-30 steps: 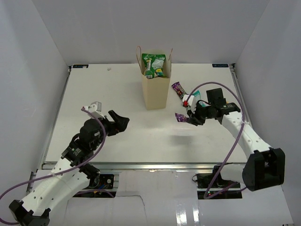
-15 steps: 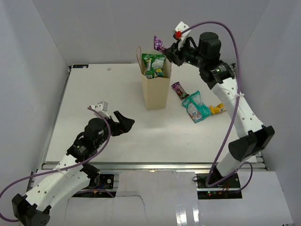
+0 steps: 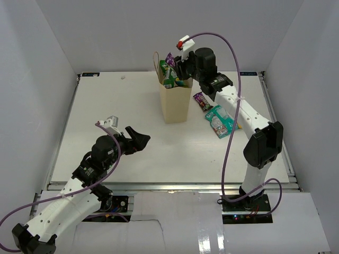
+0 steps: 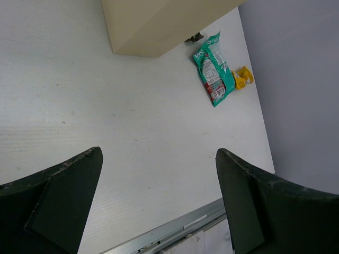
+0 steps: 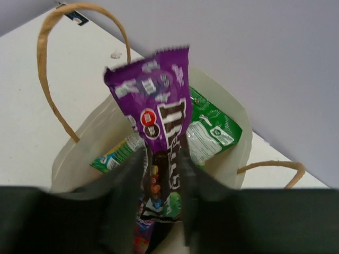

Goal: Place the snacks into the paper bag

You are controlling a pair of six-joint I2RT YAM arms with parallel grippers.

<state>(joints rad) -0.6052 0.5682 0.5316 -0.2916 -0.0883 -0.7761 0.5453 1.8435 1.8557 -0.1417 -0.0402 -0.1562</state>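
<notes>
The paper bag [image 3: 175, 106] stands upright on the table [image 3: 106, 106], near the far edge and about in the middle. Its top is open and its two thin handles stick up.

The right gripper [image 5: 162, 164] is right above the open top of the bag. Its two fingers are opening and letting go of a purple candy packet [image 5: 159, 106]. They are still around its lower part, so most of the packet points up and away from the gripper. The packet is above the bag's opening.

A green and white snack bag [image 5: 212, 127] is inside the paper bag. It pokes up above the rim.

More snacks lie on the table to the right of the paper bag. A second purple candy bar [image 3: 202, 100] lies just beside the bag. A teal packet [image 3: 220, 120] lies a bit nearer to the right edge. A small yellow packet [image 4: 243, 78] lies just beside the teal one.

The left gripper [image 4: 159, 159] is above the near left part of the table, well apart from the bag. Its fingers are spread wide and hold nothing.
</notes>
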